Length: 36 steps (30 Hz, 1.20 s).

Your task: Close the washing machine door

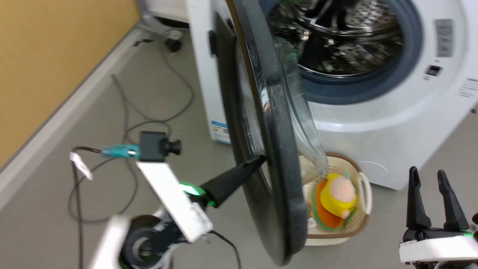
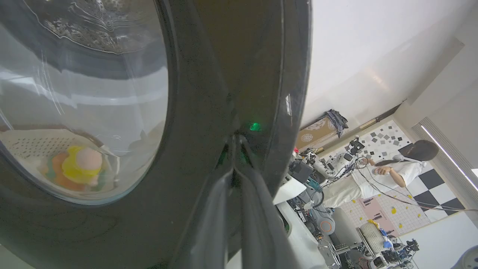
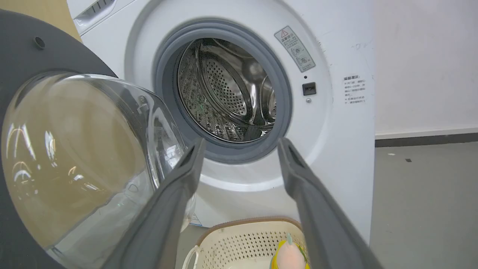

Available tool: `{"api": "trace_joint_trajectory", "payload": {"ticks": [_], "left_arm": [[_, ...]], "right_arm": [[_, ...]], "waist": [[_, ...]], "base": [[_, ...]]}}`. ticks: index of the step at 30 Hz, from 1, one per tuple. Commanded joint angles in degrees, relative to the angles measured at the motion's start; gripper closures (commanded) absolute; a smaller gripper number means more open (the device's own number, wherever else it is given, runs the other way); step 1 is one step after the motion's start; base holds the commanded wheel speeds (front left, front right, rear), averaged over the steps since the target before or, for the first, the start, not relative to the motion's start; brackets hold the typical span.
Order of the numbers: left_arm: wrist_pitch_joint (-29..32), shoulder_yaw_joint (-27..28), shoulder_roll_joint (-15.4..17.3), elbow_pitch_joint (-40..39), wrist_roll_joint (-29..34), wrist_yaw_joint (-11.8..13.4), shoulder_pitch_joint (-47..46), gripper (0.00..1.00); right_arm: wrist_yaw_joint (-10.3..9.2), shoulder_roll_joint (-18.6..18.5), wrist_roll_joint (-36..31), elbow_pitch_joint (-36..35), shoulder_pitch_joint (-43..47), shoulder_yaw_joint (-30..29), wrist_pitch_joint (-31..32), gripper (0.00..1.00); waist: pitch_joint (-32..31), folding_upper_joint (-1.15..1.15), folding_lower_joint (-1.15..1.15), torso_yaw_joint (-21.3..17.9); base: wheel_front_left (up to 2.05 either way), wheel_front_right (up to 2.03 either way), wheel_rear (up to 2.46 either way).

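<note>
Cream basket (image 1: 328, 239) by washing machine (image 1: 392, 123) holds toy (image 1: 338, 196).

The washing machine door (image 1: 282, 175) stands open, swung out at the left of the opening and seen nearly edge-on. Its glossy black ring is upright and nearer than the cabinet. Its clear glass bowl (image 1: 302, 112) bulges right, toward the opening. The washing machine (image 1: 392, 123), a white front-loader, stands on the floor at the far right. Its grey gasket (image 1: 373, 87) rings a perforated steel drum (image 1: 347, 33).
</note>
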Motion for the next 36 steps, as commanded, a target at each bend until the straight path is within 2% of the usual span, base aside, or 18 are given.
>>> {"api": "trace_joint_trajectory", "payload": {"ticks": [1, 10, 16, 21, 24, 26, 28, 31, 32, 36], "left_arm": [[-2.0, -1.5, -0.5, 0.8, 0.5, -0.3, -0.8, 1.0], [-18.2, -11.3, -1.4, 10.8, 1.1, -0.3, -2.1, 1.0], [-26.0, -16.5, -1.6, 17.6, -0.9, -0.3, -3.4, 1.0], [-31.4, -19.2, 1.8, 20.0, -0.5, -0.3, -4.3, 1.0], [-38.1, -19.8, 5.0, 21.7, 4.5, -0.3, -5.2, 1.0], [-44.5, -19.0, 7.2, 24.8, 10.6, 0.2, -6.1, 1.0], [-49.2, -17.7, 8.7, 28.0, 17.7, 4.7, -7.4, 1.0], [-51.0, -15.1, 10.0, 28.8, 26.9, 11.2, -8.5, 1.0], [-51.0, -15.1, 10.0, 28.8, 26.9, 11.2, -8.5, 1.0], [-51.1, -8.7, 11.2, 23.4, 40.2, 18.5, -7.8, 1.0]], "right_arm": [[0.05, 0.1, -0.4, 0.1, -0.3, 0.0, -0.2, 0.0], [0.05, 0.1, -0.2, 0.7, 0.0, 0.7, -0.2, 0.0], [0.05, 0.1, -0.2, 1.0, -0.1, 1.2, -0.2, 0.0], [0.05, 0.1, 0.1, 0.9, 0.3, 1.3, -0.2, 0.0], [0.05, 0.1, 0.6, 0.7, 0.8, 1.0, -0.2, 0.0], [0.05, 0.1, 0.8, 0.6, 1.0, 0.6, -0.2, 0.0], [0.05, 0.1, 0.9, 0.3, 1.1, 0.2, -0.2, 0.0], [0.05, 0.1, 0.5, -0.5, 0.7, -0.4, -0.2, 0.0], [0.05, 0.1, 0.5, -0.5, 0.7, -0.4, -0.2, 0.0], [0.05, 0.1, -0.5, -1.8, -0.2, -1.2, -0.2, 0.0]], "waist": [[0.1, 0.0, 0.0, -2.1], [-0.2, 0.0, 0.0, -7.2], [-0.6, 0.0, 0.0, -9.4], [-1.1, 0.0, 0.0, -10.4], [-1.7, 0.0, 0.0, -10.5], [-2.1, 0.0, 0.0, -10.4], [-2.4, 0.0, 0.0, -10.2], [-2.5, 0.0, 0.0, -9.7], [-2.5, 0.0, 0.0, -9.7], [-2.4, 0.0, 0.0, -8.9]], "base": [[0.0, 0.0, 0.0], [0.0, 0.0, 0.0], [0.0, 0.0, 0.0], [0.0, 0.0, 0.0], [0.0, 0.0, 0.0], [0.0, 0.0, 0.0], [0.0, 0.0, 0.0], [0.0, 0.0, 0.0], [0.0, 0.0, 0.0], [0.0, 0.0, 0.0]]}}
